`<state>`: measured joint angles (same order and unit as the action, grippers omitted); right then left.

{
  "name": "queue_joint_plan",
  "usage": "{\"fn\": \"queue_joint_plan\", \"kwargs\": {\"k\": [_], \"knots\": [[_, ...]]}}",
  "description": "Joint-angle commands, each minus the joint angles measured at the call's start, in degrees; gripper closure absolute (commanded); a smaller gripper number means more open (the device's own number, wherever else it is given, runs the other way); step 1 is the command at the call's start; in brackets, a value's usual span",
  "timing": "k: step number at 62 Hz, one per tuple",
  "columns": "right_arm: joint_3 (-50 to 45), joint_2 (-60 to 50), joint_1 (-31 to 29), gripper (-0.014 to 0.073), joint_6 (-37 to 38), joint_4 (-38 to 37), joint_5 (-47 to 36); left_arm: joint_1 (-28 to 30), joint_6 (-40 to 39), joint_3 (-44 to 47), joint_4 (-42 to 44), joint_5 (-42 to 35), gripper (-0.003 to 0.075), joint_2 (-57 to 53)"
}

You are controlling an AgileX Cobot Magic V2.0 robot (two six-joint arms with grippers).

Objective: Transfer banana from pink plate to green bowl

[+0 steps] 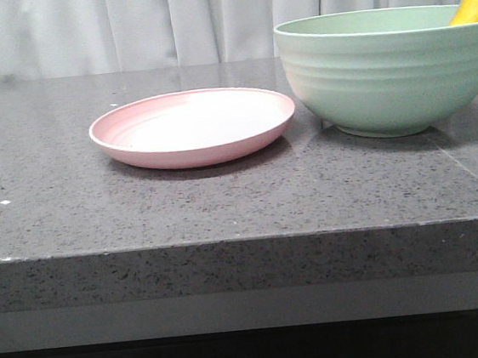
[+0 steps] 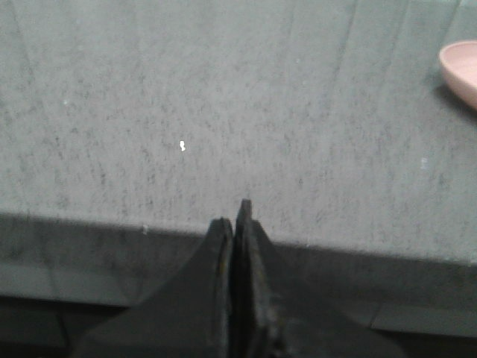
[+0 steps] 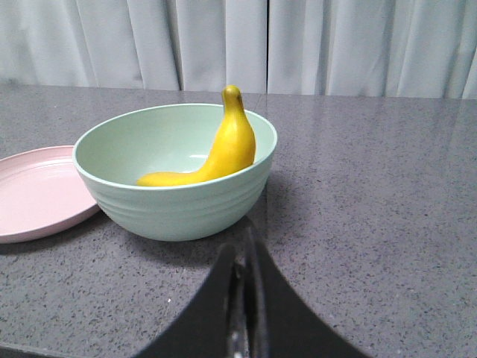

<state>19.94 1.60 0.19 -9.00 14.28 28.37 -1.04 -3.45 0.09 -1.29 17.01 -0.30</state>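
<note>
Lying inside the green bowl (image 3: 175, 175), the banana (image 3: 216, 149) leans on the far wall; pink plate (image 1: 192, 126) bare beside it; right gripper (image 3: 244, 257) pinched closed, raised, near the bowl; left gripper (image 2: 233, 224) likewise closed at the table (image 2: 186, 97) edge.

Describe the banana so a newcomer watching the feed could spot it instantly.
Start from the grey stone table: on it a green bowl stands beside a bare pink plate. Inside the bowl, the banana leans against the wall, one end poking above the rim. It is the only bright yellow thing.
</note>
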Motion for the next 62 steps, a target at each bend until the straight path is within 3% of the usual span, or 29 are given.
{"fn": "queue_joint_plan", "kwargs": {"k": [1, 56, 62], "knots": [[1.28, 0.88, -0.27, 0.0662, -0.50, 0.35, -4.75, 0.17, -0.45, 0.36, -1.50, -5.03, 0.0739, -1.37], [1.28, 0.88, -0.27, 0.0662, -0.50, 0.35, -4.70, 0.17, -0.45, 0.37, -1.77, -6.41, 0.0739, -1.37], [-0.06, 0.88, -0.27, 0.0662, -0.50, -0.32, -7.46, 0.17, -0.45, 0.37, -1.77, -6.41, 0.0739, -1.37]]}}
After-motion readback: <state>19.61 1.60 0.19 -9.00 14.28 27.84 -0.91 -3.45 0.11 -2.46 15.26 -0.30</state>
